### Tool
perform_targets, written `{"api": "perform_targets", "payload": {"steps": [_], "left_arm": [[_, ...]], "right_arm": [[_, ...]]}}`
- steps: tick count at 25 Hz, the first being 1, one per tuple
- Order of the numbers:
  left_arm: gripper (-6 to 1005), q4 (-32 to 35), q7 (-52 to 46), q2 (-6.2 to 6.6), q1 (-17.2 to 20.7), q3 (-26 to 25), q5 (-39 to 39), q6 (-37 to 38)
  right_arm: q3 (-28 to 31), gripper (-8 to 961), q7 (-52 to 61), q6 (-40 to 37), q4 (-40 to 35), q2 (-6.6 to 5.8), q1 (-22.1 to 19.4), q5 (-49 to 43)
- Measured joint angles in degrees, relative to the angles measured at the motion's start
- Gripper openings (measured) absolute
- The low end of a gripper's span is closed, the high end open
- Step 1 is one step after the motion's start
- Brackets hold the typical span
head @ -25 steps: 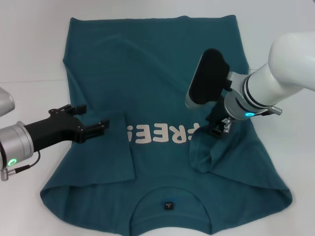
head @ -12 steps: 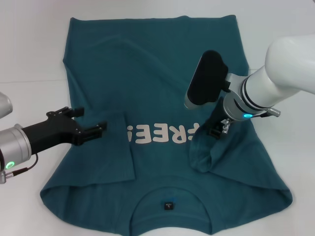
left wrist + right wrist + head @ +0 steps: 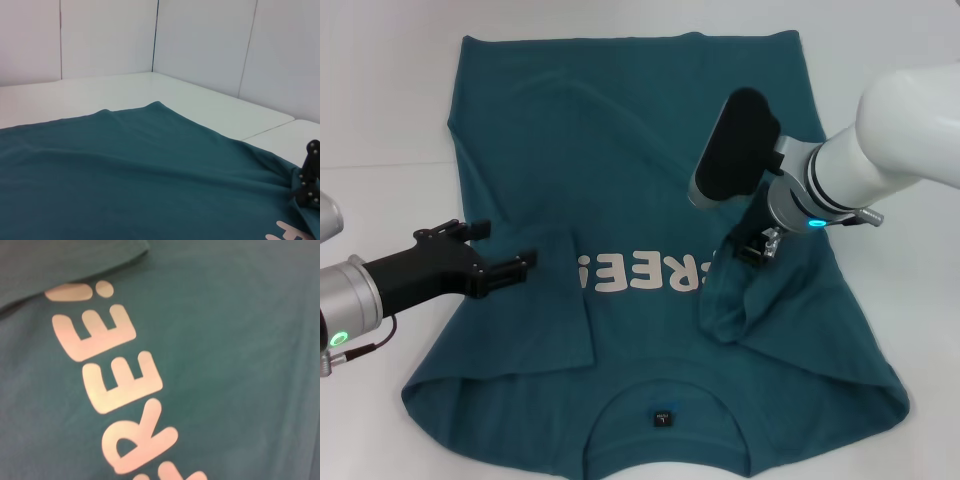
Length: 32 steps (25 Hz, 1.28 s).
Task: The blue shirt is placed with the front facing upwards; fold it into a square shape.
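over blue shirt point(image 3: 620, 160) right hand point(image 3: 752, 250) pinches folded sleeve edge; left hand point(image 3: 510, 268) spread.

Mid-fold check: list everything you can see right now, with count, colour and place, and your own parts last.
blue shirt: one, dark teal-blue, spread front up on the table, both sleeves folded inward.
white letters: one row, across the chest.
neck label: one, dark, inside the collar at the near edge.
table: one, white, under the shirt.
left gripper: black, open, over the folded left sleeve.
right gripper: black, shut on bunched right sleeve fabric beside the letters.
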Motion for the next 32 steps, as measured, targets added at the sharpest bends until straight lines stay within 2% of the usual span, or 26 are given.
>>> {"api": "perform_targets", "payload": {"steps": [6, 15, 32], "left_arm": [[830, 0.0, 0.0, 0.02, 0.1, -0.1, -0.5, 0.5], [829, 0.0, 0.0, 0.10, 0.1, 0.1, -1.1, 0.6], [829, 0.3, -0.1, 0.10, 0.1, 0.2, -1.2, 0.6]], "right_arm": [[-1.4, -1, 0.2, -0.2, -1.8, 0.13, 0.3, 0.0], [-8.8, -1, 5.4, -1.0, -4.6, 0.10, -0.1, -0.3], [-7.5, -1, 19.0, -10.2, -6.7, -0.66, 2.7, -2.0]]}}
